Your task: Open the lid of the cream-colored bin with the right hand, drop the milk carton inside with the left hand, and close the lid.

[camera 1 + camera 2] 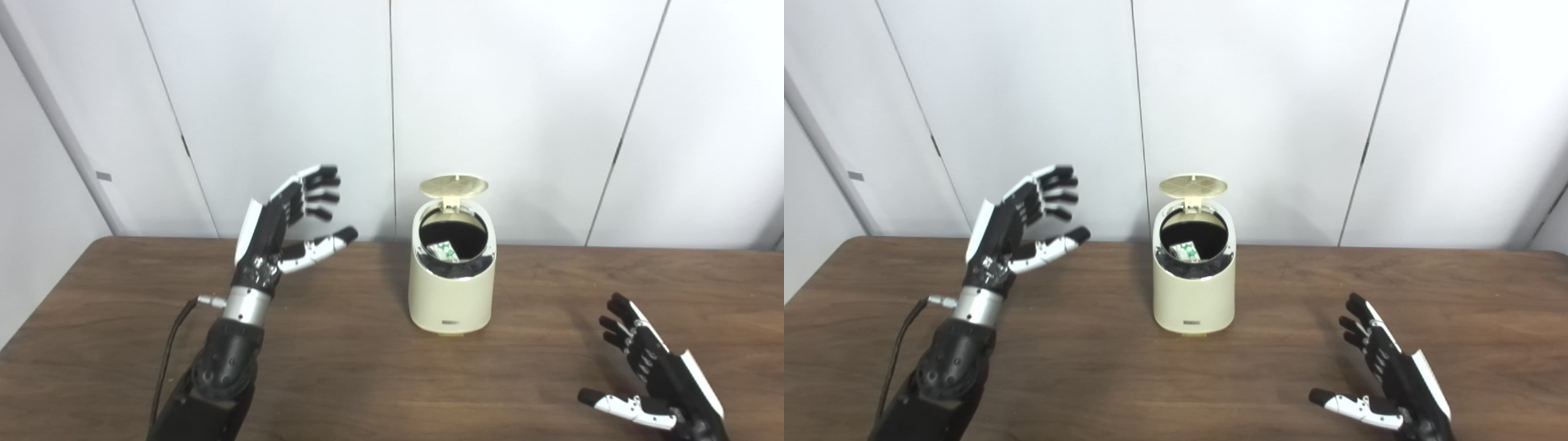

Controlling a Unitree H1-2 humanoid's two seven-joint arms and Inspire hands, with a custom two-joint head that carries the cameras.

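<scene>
The left hand (288, 226) is raised above the table (343, 367) with fingers and thumb partly open, holding nothing and touching nothing. The right hand (652, 367) hovers low near the table's front edge, splayed and also empty. The bin (452, 288) stands between them, to the right of the left hand and apart from it, ahead and left of the right hand. Its lid (454, 185) is tipped up at the back. The carton (444, 250) lies inside the bin, just under the rim.
</scene>
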